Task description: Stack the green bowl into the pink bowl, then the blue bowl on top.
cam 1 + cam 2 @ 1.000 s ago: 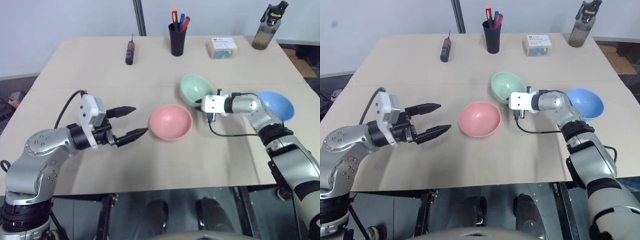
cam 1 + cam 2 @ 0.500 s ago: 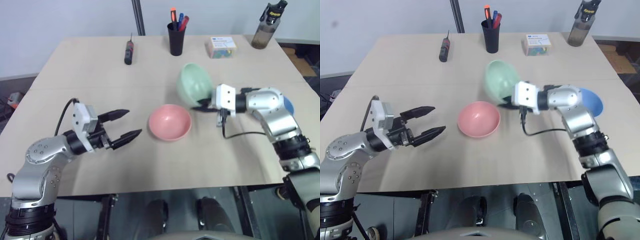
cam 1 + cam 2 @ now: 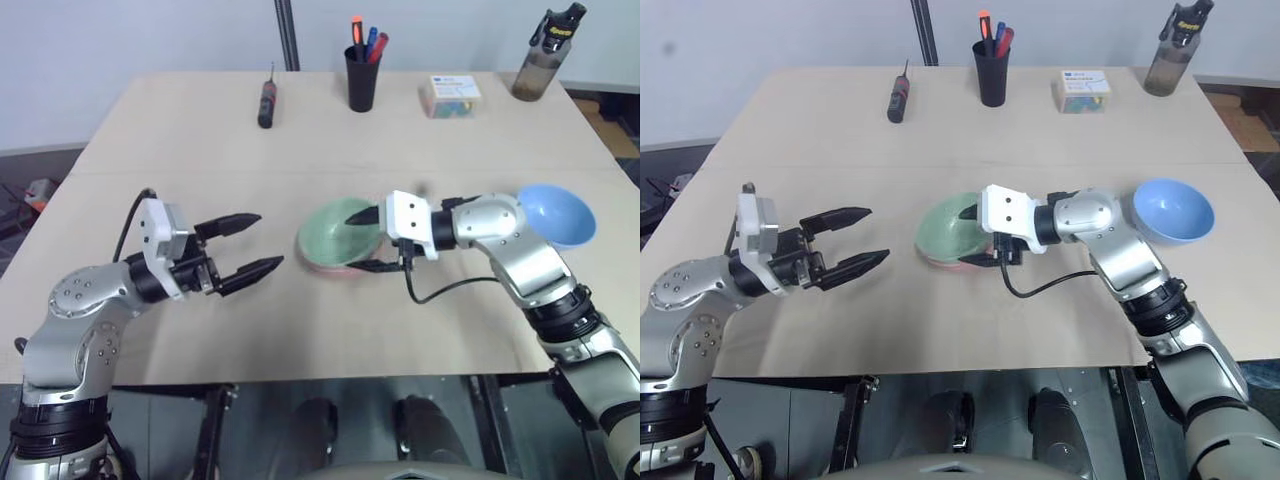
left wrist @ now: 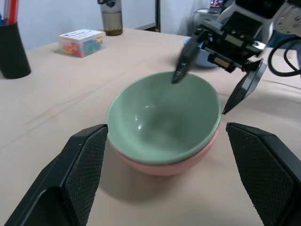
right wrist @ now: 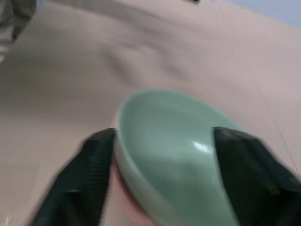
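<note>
Tan tabletop: pale mint-green plastic bowl is nested in salmon-pink plastic bowl, flanked by spread right gripper; left gripper spread nearby

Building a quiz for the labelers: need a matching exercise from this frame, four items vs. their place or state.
Column 1:
1. green bowl
2. pink bowl
3. blue bowl
4. right gripper

Column 2:
A. alone on the table by the right forearm
B. underneath, holding another bowl
C. fingers spread, one over and one beside the green bowl's rim
D. nested inside the pink one

Pairs: 1-D, 2-B, 3-A, 4-C
</note>
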{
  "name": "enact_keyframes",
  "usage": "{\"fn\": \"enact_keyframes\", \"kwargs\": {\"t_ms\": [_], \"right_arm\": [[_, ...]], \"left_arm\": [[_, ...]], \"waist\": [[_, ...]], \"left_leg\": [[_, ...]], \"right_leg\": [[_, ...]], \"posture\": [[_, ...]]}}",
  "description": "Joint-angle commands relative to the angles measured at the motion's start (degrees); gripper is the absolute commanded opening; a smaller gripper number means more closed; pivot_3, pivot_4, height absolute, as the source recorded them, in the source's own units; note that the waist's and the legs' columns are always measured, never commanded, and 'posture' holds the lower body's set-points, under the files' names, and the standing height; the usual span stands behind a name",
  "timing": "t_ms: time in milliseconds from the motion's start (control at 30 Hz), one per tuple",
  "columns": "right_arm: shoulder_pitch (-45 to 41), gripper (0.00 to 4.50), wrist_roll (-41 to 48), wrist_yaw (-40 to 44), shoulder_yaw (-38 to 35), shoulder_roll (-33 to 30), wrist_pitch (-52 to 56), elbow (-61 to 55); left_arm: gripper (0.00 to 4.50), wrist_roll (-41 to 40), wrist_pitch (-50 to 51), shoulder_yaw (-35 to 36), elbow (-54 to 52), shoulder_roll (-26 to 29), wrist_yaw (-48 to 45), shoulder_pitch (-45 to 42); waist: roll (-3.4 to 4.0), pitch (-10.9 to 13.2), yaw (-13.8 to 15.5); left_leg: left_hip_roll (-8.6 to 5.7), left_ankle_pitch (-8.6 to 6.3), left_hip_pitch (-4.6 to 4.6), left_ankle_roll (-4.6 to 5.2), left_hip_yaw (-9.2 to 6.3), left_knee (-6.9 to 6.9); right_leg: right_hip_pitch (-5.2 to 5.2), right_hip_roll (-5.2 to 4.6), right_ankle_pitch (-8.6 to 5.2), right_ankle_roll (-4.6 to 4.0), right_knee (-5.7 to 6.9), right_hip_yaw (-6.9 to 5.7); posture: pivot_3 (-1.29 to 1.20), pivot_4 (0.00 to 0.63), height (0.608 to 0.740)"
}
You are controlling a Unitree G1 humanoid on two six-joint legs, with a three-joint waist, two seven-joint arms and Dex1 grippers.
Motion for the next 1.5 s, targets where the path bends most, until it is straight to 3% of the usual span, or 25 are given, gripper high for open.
{"fn": "enact_keyframes", "kwargs": {"t_ms": [33,133,233,367,533,667,867,933,1067,1267,1400,1500], "right_arm": [[4.5,4.34,4.9,-5.1,-11.9,-3.3,7.1,-10.0],[9.4,4.34,7.0,-11.3,-21.3,-5.1,14.5,-14.6],[14.6,4.44,0.6,-19.7,-27.6,-8.5,15.9,-12.1],[20.9,4.44,-3.5,-25.1,-29.6,-10.7,14.5,-5.8],[21.1,4.44,-3.8,-28.5,-28.7,-8.6,12.6,3.8],[19.3,3.3,-3.1,-28.3,-27.9,-7.8,10.9,7.8],[18.2,0.69,-3.2,-27.5,-26.5,-8.3,8.9,9.0],[17.9,0.05,-3.3,-27.2,-26.2,-8.6,8.4,9.1],[17.4,0.05,-2.4,-24.9,-25.2,-9.4,8.6,6.5],[14.8,0.05,13.5,-13.7,-22.2,-5.9,13.6,-11.2],[8.9,0.05,19.3,-12.9,-14.7,-0.8,19.0,-18.5],[4.5,0.05,19.2,-12.8,-7.2,4.1,20.5,-17.7]], "left_arm": [[4.29,-2.3,0.5,-0.6,-2.4,1.1,-1.4,-2.3],[4.29,-3.6,1.9,-2.0,-2.8,1.2,-1.9,-4.6],[4.4,-6.5,4.7,-3.2,-2.4,1.3,-2.9,-7.8],[4.4,-5.9,4.7,-5.5,-0.7,-0.4,-2.0,-12.5],[4.4,-5.2,4.6,-7.4,0.6,-1.2,-2.5,-15.7],[4.5,-4.8,4.3,-7.1,0.7,-1.1,-2.4,-16.0],[4.5,-4.7,4.2,-6.6,-0.3,-1.0,-1.9,-14.7],[4.5,-4.6,4.1,-6.6,-0.4,-1.1,-1.6,-14.5],[4.5,-4.2,3.5,-6.3,-0.5,-1.3,-0.8,-13.8],[4.5,-3.0,2.0,-4.8,1.5,-1.2,0.0,-10.6],[4.5,-2.4,1.1,-2.9,1.5,1.0,-2.2,-5.4],[4.5,-3.5,1.7,-0.7,0.9,2.7,-2.9,-3.4]], "waist": [[0.0,0.0,0.3],[-0.01,0.0,0.3],[-0.04,0.0,0.3],[-0.04,0.0,0.2],[-0.01,0.0,-1.0],[0.0,0.0,-1.4],[0.0,0.0,-1.3],[0.0,0.0,-1.2],[0.0,0.0,-1.1],[0.05,0.0,-1.7],[0.05,0.0,-1.6],[0.01,0.0,-1.1]], "left_leg": [[-0.01,0.0,-0.03,0.0,-0.03,0.0],[-0.05,0.0,-0.07,0.01,-0.04,0.01],[-0.04,0.0,-0.02,0.01,-0.05,0.01],[-0.1,0.0,0.03,0.03,0.08,0.0],[-0.07,0.0,0.16,0.03,0.25,0.0],[-0.03,0.0,0.16,0.04,0.24,0.0],[0.04,0.0,0.15,0.04,0.2,0.01],[0.04,0.0,0.15,0.04,0.2,0.01],[0.04,0.0,0.14,0.03,0.18,0.02],[0.18,-0.02,0.15,0.07,0.21,0.01],[0.22,-0.13,0.17,0.25,0.16,-0.01],[0.18,-0.12,0.14,0.24,0.11,0.02]], "right_leg": [[0.0,-0.01,0.0,0.0,-0.01,-0.03],[-0.01,-0.05,0.0,0.0,-0.03,-0.02],[0.03,-0.02,0.0,0.0,-0.01,-0.03],[0.06,-0.01,0.0,0.0,0.02,0.06],[0.09,0.2,0.0,0.0,0.08,0.25],[0.09,0.2,0.0,0.01,0.07,0.26],[0.09,0.2,0.0,0.01,0.06,0.23],[0.1,0.19,0.0,0.01,0.05,0.23],[0.1,0.18,0.0,0.01,0.05,0.22],[0.08,0.27,0.0,0.01,0.05,0.26],[0.08,0.27,0.0,0.01,0.05,0.21],[0.08,0.21,0.0,0.01,0.03,0.15]], "posture": [[0.0,0.15,0.74],[0.0,0.15,0.74],[0.0,0.15,0.74],[0.0,0.15,0.74],[0.0,0.15,0.74],[0.0,0.15,0.74],[0.0,0.15,0.74],[0.0,0.15,0.74],[0.0,0.15,0.74],[0.0,0.15,0.74],[0.0,0.15,0.74],[0.0,0.15,0.74]]}}
